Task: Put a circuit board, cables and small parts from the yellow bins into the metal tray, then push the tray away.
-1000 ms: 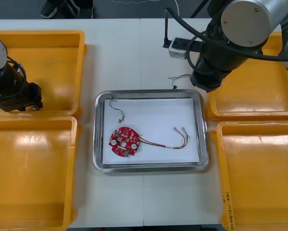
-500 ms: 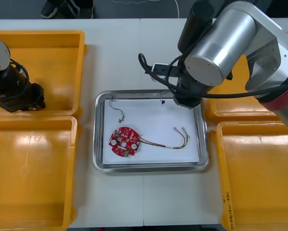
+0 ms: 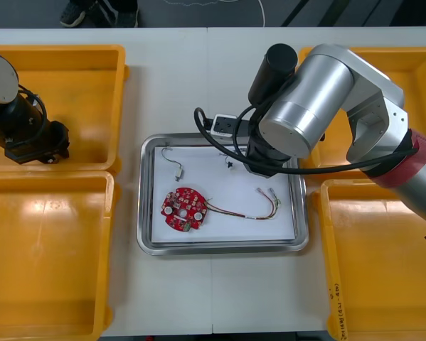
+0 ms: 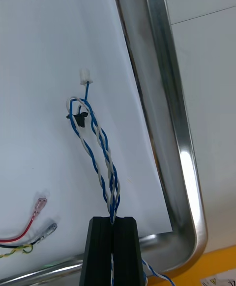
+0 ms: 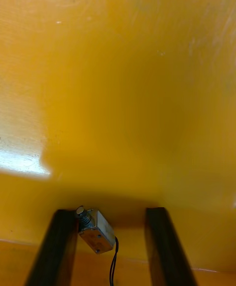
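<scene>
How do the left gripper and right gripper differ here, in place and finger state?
The left gripper is in the far left yellow bin; the right gripper is over the metal tray. The left gripper's fingers stand open with a small metal part lying between them; the right gripper's are shut on the twisted blue and white cable, which trails over the tray's white inside. Both have a task item between black fingers.

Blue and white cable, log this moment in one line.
right gripper: shut on cable, above metal tray | left gripper: open, astride small metal part in yellow bin
</scene>
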